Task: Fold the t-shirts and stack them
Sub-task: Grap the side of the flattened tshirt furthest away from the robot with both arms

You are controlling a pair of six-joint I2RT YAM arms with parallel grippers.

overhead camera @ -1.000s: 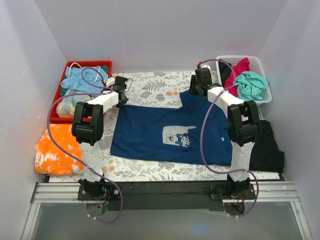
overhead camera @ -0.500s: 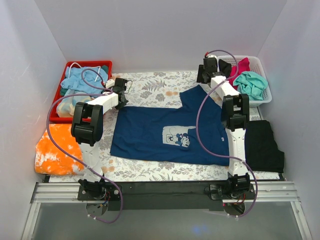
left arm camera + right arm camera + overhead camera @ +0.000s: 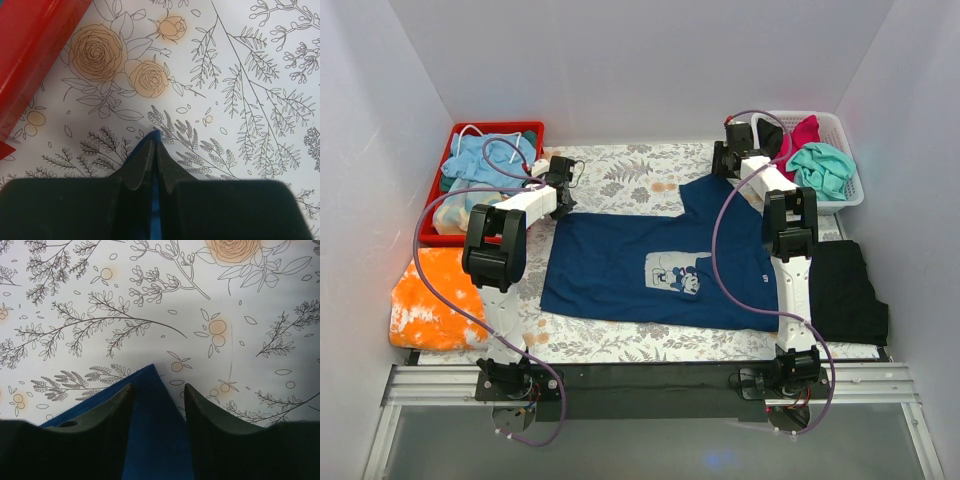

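You have the navy tee (image 3: 660,265) flat mid-table and unfolded, left gripper (image 3: 154,141) pinching one far corner, right gripper (image 3: 158,388) spread astride the other, while a black tee (image 3: 850,295), seemingly folded, lies right and the magenta tee (image 3: 806,132) and teal tee (image 3: 822,168) wait in the basket (image 3: 850,160).

Open floral counter (image 3: 630,170) along the far edge between the two arms. Blocked far left by the red bin (image 3: 495,126), just beside the left gripper (image 3: 154,136). Hemmed far right by the white basket (image 3: 835,120), next to the right gripper (image 3: 157,389). Near left taken by an orange cloth (image 3: 430,300), near right by the black t-shirt (image 3: 850,290). Middle covered flat by the navy t-shirt (image 3: 620,265).
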